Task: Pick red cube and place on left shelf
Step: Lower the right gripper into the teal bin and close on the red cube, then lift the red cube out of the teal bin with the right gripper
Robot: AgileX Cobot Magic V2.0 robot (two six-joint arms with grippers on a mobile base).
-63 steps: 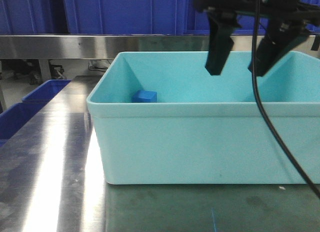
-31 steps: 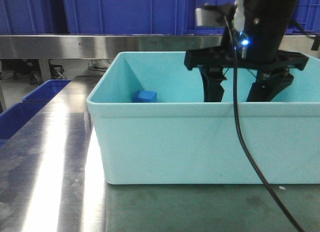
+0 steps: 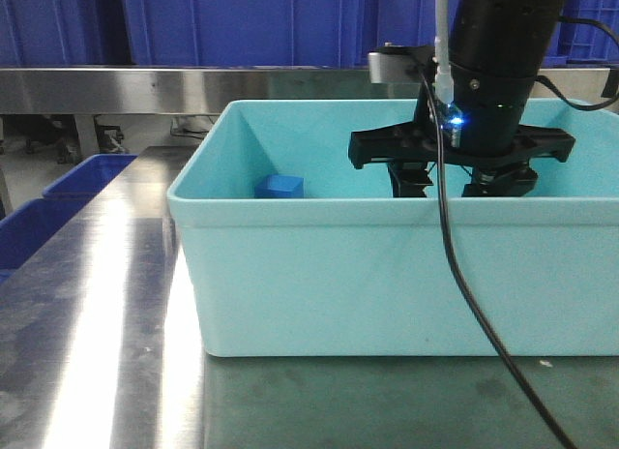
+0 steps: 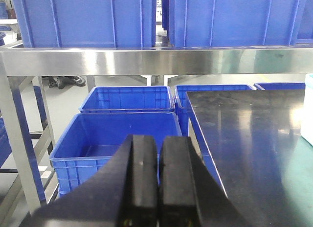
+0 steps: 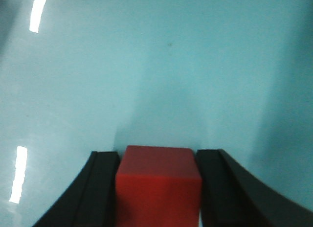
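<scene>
The right gripper (image 3: 451,184) reaches down inside the teal bin (image 3: 387,275), which stands on the steel table (image 3: 97,314). In the right wrist view the red cube (image 5: 158,183) sits on the bin floor between the black fingers (image 5: 103,188), whose pads appear to press against both of its sides. A blue cube (image 3: 280,186) lies in the bin's far left corner, well apart. The left gripper (image 4: 158,178) is closed, empty, above a blue crate (image 4: 117,134) beside the table.

pretty shiny steel table (image 3: 97,323), glare all over it; blue crates (image 3: 242,23) at 12 o'clock; more floor bins (image 3: 87,173) around 9 o'clock
</scene>
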